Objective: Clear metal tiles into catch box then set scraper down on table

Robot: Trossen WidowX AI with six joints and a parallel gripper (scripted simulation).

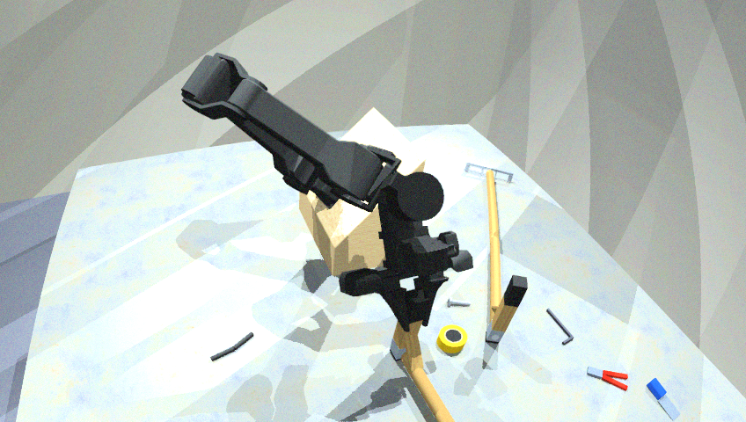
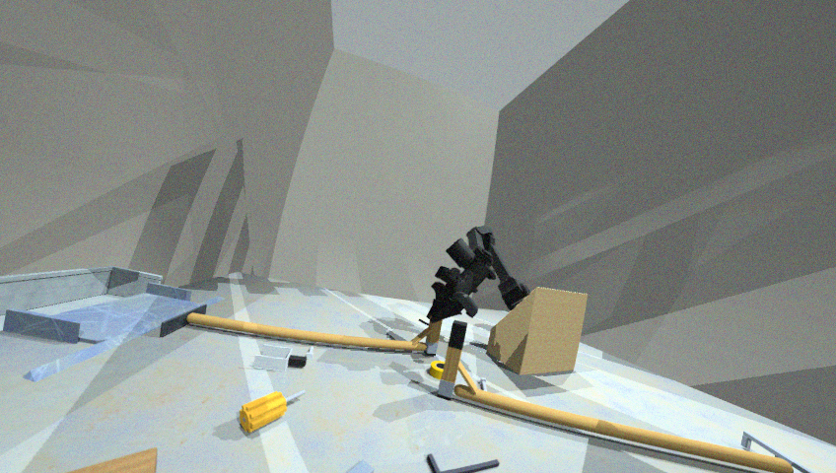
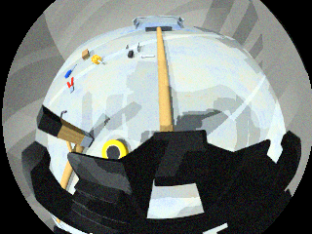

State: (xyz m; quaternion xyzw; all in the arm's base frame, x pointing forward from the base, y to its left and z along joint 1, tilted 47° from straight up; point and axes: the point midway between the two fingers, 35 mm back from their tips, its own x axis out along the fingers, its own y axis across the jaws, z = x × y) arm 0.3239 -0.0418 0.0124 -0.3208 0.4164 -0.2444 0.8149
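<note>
Gripper angled down, on scraper hndl.

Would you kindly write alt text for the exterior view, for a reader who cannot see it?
A black robot arm's pincer grips the upright of a long wooden-handled scraper reaching to a steel plate. A second long-handled tool lies nearer the camera.
</note>
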